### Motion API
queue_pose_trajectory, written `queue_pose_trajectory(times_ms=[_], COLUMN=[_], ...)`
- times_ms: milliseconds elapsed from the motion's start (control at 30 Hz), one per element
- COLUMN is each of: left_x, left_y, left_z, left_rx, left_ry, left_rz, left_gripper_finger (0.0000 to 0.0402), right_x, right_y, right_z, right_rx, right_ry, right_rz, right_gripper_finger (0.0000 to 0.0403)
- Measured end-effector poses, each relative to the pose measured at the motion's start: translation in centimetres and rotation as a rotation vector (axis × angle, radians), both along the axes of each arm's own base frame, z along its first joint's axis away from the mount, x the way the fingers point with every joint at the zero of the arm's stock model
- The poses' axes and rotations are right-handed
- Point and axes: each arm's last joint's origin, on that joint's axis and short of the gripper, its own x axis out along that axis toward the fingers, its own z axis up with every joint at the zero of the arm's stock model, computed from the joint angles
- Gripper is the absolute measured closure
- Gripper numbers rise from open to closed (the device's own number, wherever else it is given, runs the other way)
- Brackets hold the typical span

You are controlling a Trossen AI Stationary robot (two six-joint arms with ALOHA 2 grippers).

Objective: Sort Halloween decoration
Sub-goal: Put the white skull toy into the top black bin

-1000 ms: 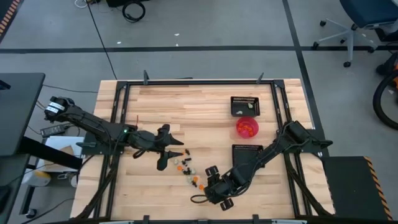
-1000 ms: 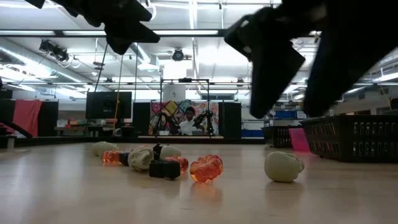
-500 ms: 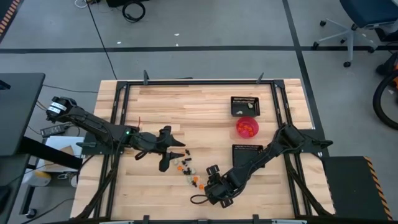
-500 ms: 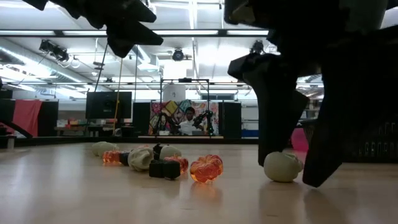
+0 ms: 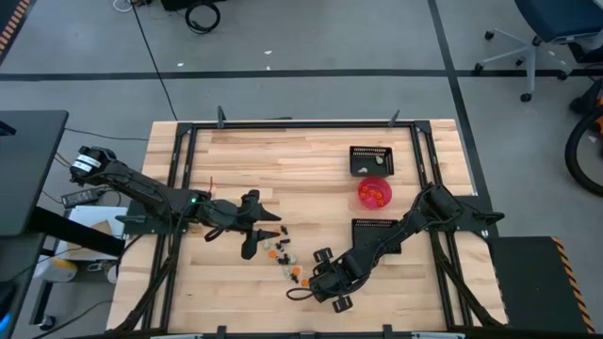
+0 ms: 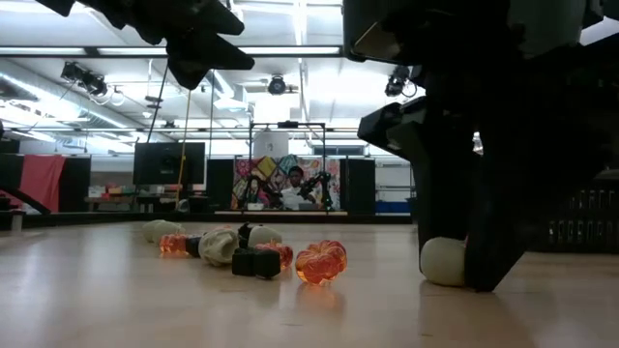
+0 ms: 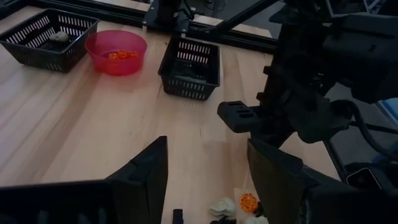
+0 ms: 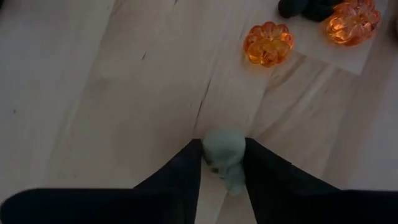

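Care was needed: right gripper [image 8: 222, 163] fingers squeezed 1 cream trinket [image 8: 223, 151], low in frame; lift slowly. Left gripper [image 7: 208, 171] was open.

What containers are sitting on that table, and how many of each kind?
Black mesh baskets: 2
Red bowl: 1
Total: 3
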Motion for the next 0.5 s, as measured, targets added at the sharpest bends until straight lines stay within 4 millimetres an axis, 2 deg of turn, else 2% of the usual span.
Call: queue_pose_trajectory(times_ms=[300, 500], left_x=[0.0, 0.0], left_y=[0.0, 0.0], left_z=[0.0, 0.0], left_rx=[0.0, -0.001], left_ry=[-0.001, -0.004], left_rz=[0.0, 0.0], left_gripper_finger=[0.0209, 0.0209], right_x=[0.0, -0.5], right_y=[-0.1, -0.7], right_z=[0.0, 1.1], right_rx=[0.008, -0.042], right_ry=[0.003, 0.005], right_rz=[-0.014, -0.023], right_gripper_finger=[0.0306, 0.0307])
